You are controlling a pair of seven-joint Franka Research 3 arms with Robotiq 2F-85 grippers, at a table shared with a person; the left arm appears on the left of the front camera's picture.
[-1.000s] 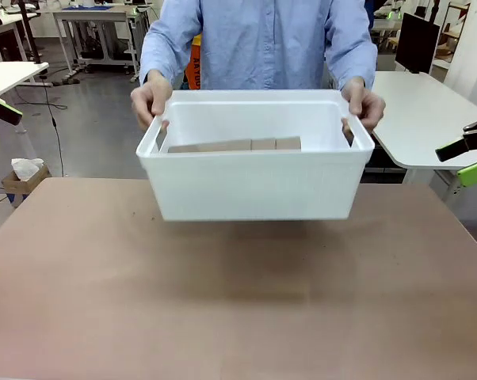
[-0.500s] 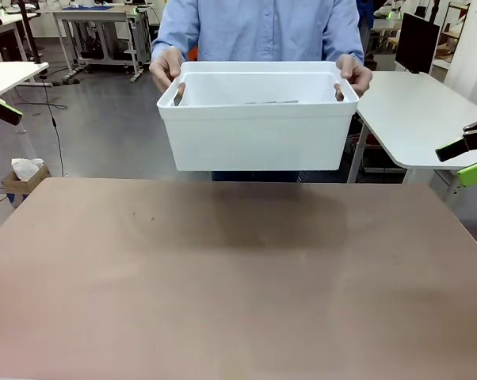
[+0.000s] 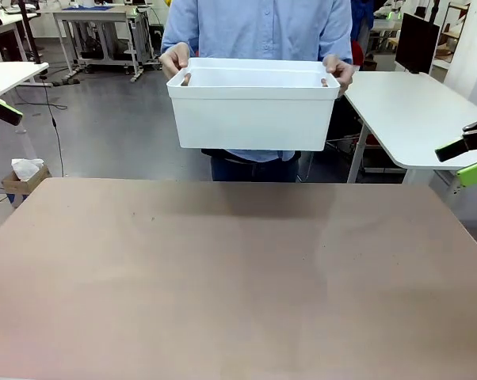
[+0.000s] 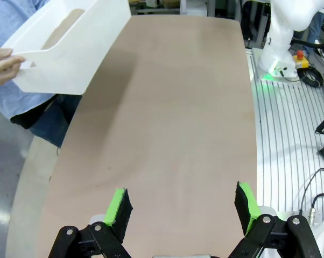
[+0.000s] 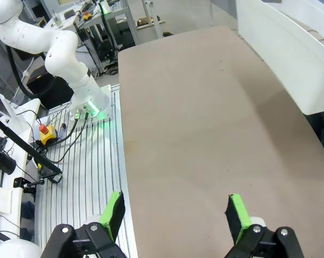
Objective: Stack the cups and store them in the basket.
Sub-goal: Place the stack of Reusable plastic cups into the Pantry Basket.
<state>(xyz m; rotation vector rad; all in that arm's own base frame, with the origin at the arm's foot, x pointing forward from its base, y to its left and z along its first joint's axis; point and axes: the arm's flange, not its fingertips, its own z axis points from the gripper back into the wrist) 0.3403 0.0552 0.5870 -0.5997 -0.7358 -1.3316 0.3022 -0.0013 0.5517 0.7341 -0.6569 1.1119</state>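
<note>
Basket (image 3: 253, 111) in person's hands, well beyond both wide, empty end effectors (image 4: 182, 208) (image 5: 174, 210); best kept parked.

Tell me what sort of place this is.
Most likely a robotics lab: a white robot arm bolted to a slotted metal base, workbenches on a bare grey floor, and cables with a red stop button.

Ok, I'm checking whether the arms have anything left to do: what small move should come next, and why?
Probably none: both arms should stay parked. The person's hands hold the large white rectangular plastic basket up off the brown table, and the left gripper and right gripper hang open, apart from it.
</note>
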